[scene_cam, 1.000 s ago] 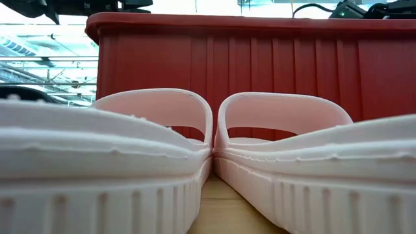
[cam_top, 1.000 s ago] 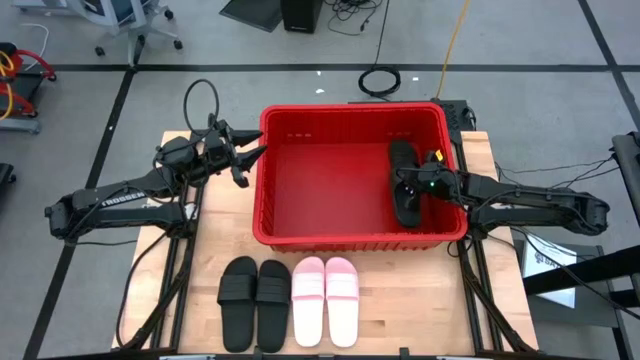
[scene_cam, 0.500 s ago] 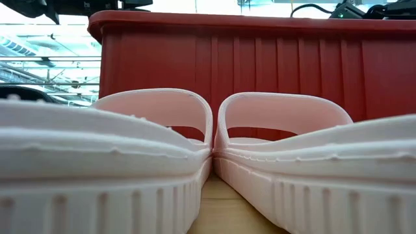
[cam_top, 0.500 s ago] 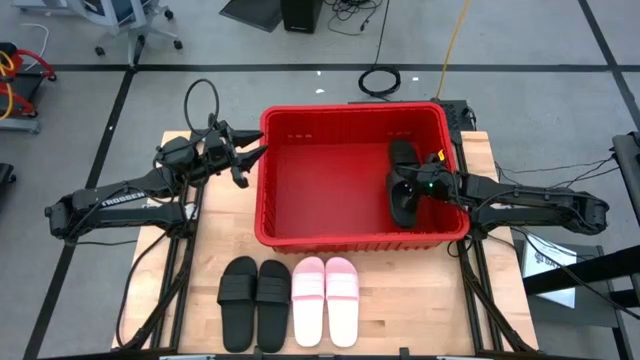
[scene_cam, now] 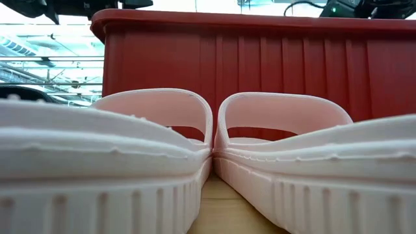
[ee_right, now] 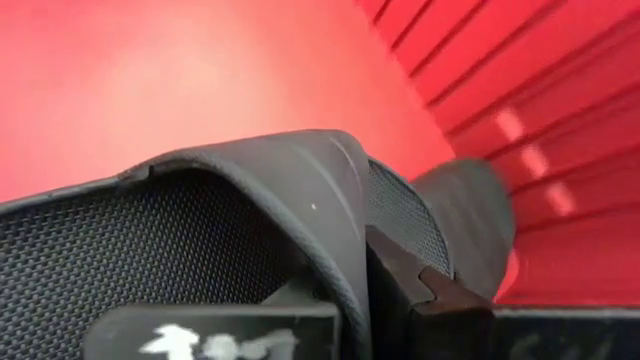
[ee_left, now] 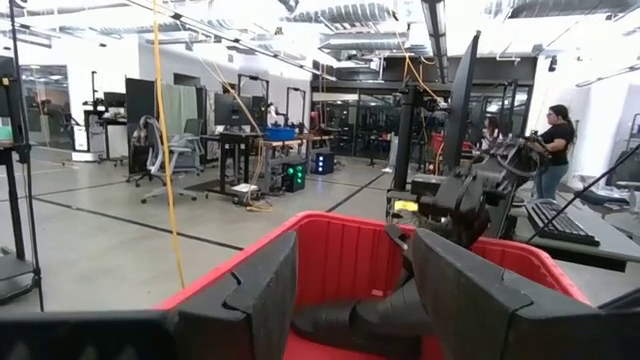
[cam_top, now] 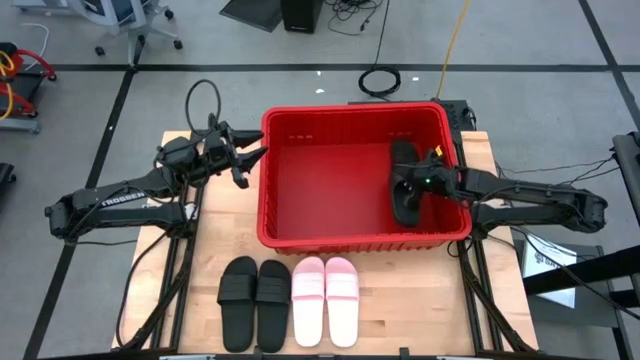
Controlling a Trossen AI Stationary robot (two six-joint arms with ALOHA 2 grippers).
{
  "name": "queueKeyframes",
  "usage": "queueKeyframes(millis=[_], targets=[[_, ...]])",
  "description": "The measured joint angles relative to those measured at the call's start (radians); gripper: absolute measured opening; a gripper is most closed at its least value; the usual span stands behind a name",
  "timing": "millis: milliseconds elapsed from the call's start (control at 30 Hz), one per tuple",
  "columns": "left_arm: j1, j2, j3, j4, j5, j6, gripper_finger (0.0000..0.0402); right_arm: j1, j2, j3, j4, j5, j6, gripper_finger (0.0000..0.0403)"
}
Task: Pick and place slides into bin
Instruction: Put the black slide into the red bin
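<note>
Your right gripper (cam_top: 408,187) is inside the red bin (cam_top: 300,232), fingers clamped on a black slide's (cam_top: 405,205) strap so it lands beside the other black one. Left gripper (cam_top: 252,157) waits, fingers spread, just outside the bin's wall.

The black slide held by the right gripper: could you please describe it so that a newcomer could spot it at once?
Find the red bin in the middle of the table. Inside it, along the right wall, two black slides lie close together. The one meant is the black slide nearer the front wall, gripped by the right gripper; the other black slide lies free.
</note>
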Motion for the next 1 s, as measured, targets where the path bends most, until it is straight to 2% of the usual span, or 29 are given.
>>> queueKeyframes(millis=[300, 767, 1000], targets=[[0.0, 0.0, 0.0, -0.014, 0.0, 0.0, 0.0202, -0.021, 0.084, 0.091, -0.136, 0.0, -0.065, 0.0009], [0.0, 0.0, 0.0, -0.014, 0.003, 0.012, 0.0202, -0.1, 0.164, 0.105, -0.212, 0.022, -0.174, 0.001], [0.0, 0.0, 0.0, -0.016, 0.007, 0.018, 0.0202, -0.104, 0.166, 0.105, -0.22, 0.024, -0.204, 0.0051]])
